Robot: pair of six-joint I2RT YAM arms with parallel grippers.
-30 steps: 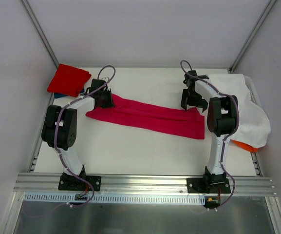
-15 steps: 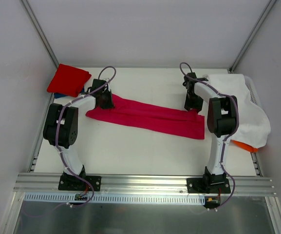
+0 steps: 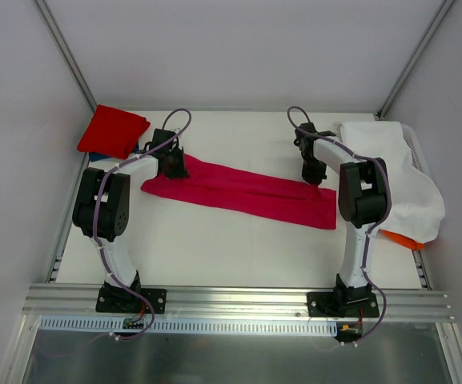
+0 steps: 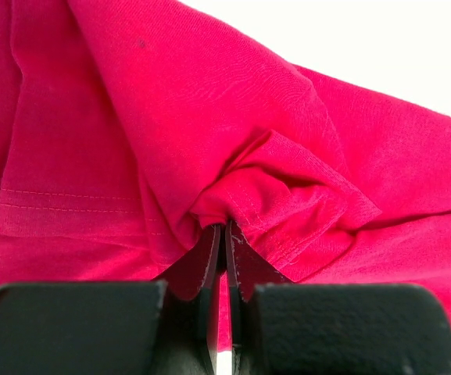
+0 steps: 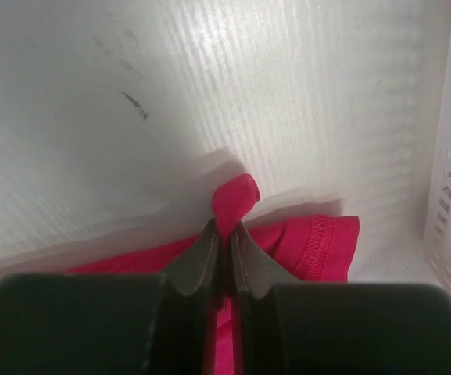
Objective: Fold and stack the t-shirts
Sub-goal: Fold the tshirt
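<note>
Crimson-pink t-shirt [image 3: 247, 192] lies as a long band across the counter [image 3: 214, 248], left gripper [image 4: 225, 233] pinching its left end, right gripper [image 5: 226, 234] pinching a fold at its right corner, with the folded red t-shirt [image 3: 112, 130] atop the blue t-shirt [image 3: 94, 156] at the far-left corner.

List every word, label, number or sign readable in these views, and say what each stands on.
No readable text anywhere.
The crimson-pink t-shirt shows only plain cloth and stitching; the red t-shirt and the white cloth are blank.
The dark marks on the table are scuffs, not writing.
</note>
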